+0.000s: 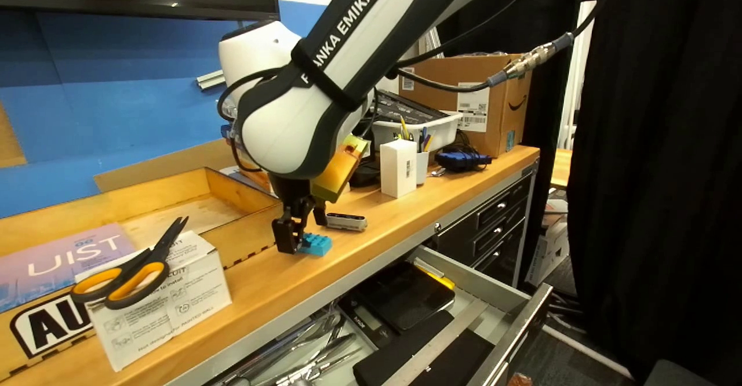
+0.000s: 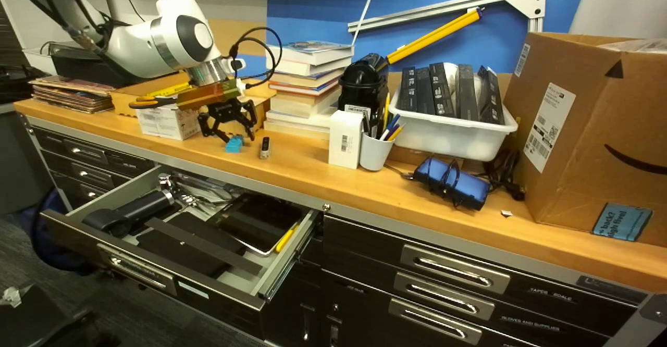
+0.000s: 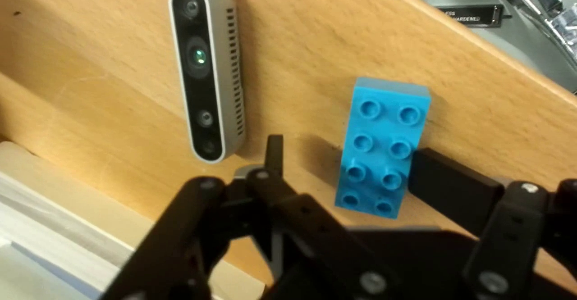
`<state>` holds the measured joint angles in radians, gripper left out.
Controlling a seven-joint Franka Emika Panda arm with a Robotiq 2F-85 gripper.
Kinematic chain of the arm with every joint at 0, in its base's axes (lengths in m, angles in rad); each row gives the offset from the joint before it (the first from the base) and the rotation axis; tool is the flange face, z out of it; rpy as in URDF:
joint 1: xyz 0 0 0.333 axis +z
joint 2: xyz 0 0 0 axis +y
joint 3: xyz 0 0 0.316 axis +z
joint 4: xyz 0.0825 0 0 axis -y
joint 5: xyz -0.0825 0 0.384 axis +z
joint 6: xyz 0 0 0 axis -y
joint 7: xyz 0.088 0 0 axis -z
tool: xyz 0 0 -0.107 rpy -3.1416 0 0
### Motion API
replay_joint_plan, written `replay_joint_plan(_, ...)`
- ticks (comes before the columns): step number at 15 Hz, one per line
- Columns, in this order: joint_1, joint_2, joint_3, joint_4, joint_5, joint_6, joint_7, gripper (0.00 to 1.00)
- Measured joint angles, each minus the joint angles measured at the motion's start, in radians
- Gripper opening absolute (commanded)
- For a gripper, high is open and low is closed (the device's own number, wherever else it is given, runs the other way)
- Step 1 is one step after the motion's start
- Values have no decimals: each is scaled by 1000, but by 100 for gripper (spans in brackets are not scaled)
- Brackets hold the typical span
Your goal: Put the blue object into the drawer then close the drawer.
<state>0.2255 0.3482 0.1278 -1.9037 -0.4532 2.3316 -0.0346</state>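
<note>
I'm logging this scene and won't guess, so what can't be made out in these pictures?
Blue block: in an exterior view, the pincer hides one end.
Open drawer: in the wrist view, mostly cut off by the top and right edges.
Pale label on its front: in an exterior view, too small to read.
Cardboard box: in an exterior view, cut off by the right edge.

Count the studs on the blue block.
8, in two lengthwise rows of four on top of the blue block; all show in the wrist view, none looks hidden.
</note>
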Motion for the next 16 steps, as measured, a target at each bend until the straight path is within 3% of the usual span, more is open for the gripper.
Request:
replay_joint_plan(3, -4, -2, 4, 4, 63, -36, -40, 20)
replay_joint_plan(5, -8, -10, 6, 4, 108, -58, -72, 13)
replay_joint_plan(12, -46, -63, 9, -28, 201, -132, -130, 13)
replay_joint_plan(16, -89, -168, -13, -149, 197, -135, -130, 13)
